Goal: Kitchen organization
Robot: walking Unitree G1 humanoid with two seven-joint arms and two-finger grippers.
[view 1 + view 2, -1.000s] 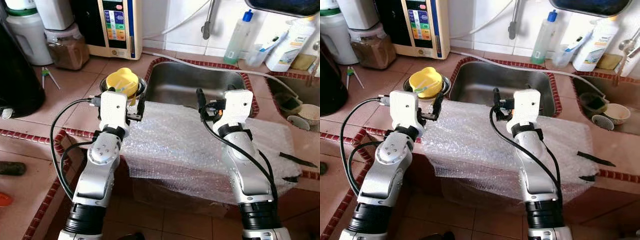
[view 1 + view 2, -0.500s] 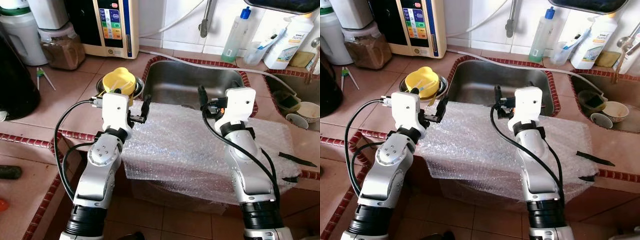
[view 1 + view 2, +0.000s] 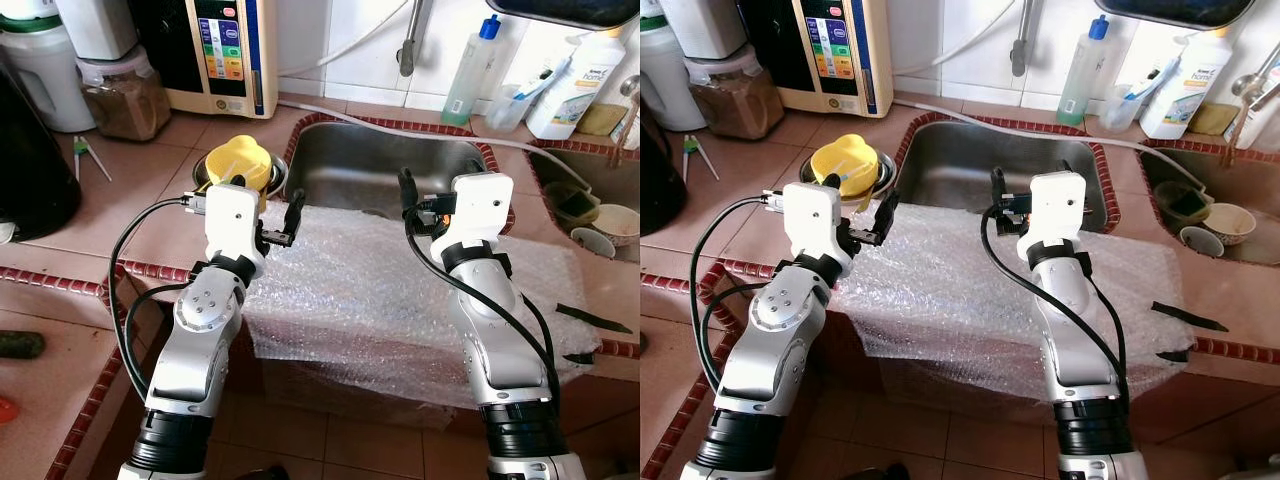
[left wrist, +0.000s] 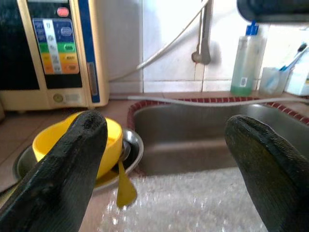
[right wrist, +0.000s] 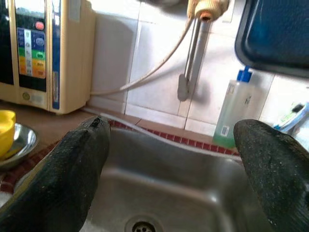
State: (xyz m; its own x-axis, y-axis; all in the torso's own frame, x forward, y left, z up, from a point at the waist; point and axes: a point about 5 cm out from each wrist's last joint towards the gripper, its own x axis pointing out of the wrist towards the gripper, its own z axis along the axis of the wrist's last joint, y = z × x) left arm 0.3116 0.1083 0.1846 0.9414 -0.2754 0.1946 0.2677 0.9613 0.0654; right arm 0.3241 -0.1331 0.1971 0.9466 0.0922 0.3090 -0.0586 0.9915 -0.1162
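Probably feather-light, limp and slippery: clear crinkled bubble-wrap sheet (image 3: 400, 290) draped over the counter edge before the steel sink (image 3: 385, 170), best pinched at its far corners by left gripper (image 3: 292, 215) and right gripper (image 3: 405, 195), both spread wide.

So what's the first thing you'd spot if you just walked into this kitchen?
Probably the big sheet of bubble wrap draped over the counter's front edge, right before the steel sink. Two silver arms reach over it, the left pincer and the right pincer both open and empty. Next comes the bright yellow bowl, sitting in a metal dish on the counter just left of the sink.
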